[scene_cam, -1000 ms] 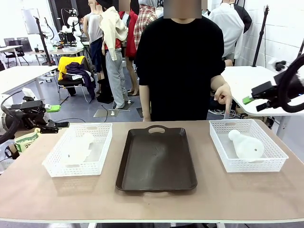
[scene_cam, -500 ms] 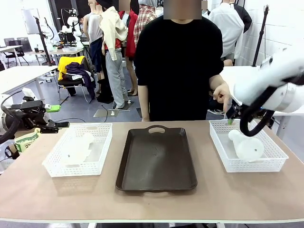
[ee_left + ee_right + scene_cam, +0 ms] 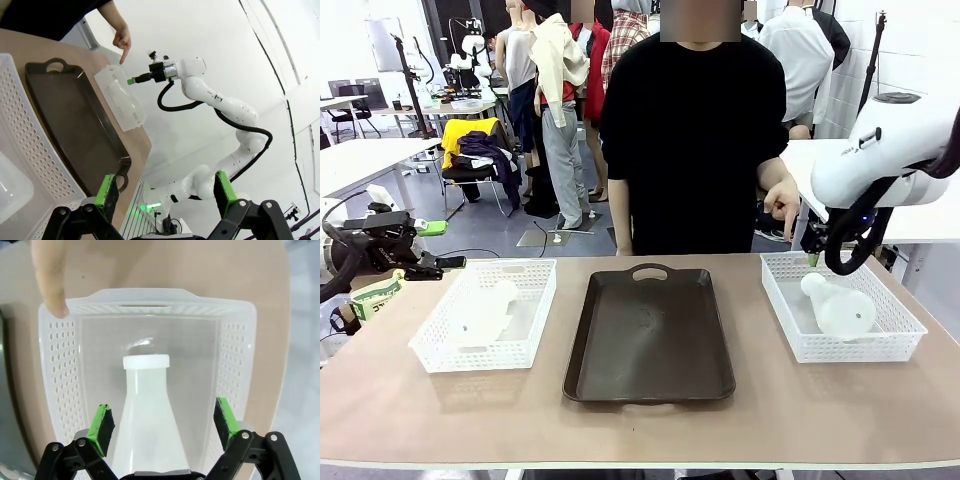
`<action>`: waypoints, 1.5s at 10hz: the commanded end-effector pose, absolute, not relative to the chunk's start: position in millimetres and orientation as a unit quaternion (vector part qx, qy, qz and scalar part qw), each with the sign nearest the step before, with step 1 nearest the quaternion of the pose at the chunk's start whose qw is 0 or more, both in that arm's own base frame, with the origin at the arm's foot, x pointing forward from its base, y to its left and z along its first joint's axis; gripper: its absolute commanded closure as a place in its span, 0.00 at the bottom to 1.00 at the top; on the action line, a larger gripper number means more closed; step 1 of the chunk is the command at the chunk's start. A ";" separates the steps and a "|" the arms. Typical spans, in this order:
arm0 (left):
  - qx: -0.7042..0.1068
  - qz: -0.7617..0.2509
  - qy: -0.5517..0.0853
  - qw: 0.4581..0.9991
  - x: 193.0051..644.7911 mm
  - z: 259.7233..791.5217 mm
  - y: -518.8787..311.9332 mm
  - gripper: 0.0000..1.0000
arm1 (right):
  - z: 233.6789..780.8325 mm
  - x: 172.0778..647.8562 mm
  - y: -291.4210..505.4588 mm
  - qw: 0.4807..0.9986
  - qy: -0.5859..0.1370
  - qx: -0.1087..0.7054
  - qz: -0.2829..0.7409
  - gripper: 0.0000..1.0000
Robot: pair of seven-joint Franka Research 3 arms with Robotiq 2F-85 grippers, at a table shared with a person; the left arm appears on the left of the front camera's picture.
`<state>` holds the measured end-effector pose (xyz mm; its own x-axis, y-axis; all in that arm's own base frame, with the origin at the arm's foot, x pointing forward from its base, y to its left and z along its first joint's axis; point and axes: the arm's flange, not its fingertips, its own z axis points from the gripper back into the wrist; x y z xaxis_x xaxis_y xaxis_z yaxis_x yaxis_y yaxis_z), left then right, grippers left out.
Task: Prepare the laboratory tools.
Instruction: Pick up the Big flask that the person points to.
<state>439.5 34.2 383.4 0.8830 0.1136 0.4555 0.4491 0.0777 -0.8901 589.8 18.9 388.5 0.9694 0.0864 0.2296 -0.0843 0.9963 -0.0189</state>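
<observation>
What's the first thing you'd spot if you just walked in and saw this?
The big white right arm stands out, with its open right gripper hanging over a frosted flask that lies in the right basket. A person's hand points down at that basket's far corner. In the middle of the table sits a dark brown tray.

Dark tray (image 3: 72, 120) beside white basket (image 3: 34, 150)
</observation>
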 end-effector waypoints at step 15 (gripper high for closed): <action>-0.667 -0.125 -0.218 0.702 439.5 383.5 35.8 0.00 | 326.9 622.7 34.4 0.997 -0.046 -0.025 0.054 0.28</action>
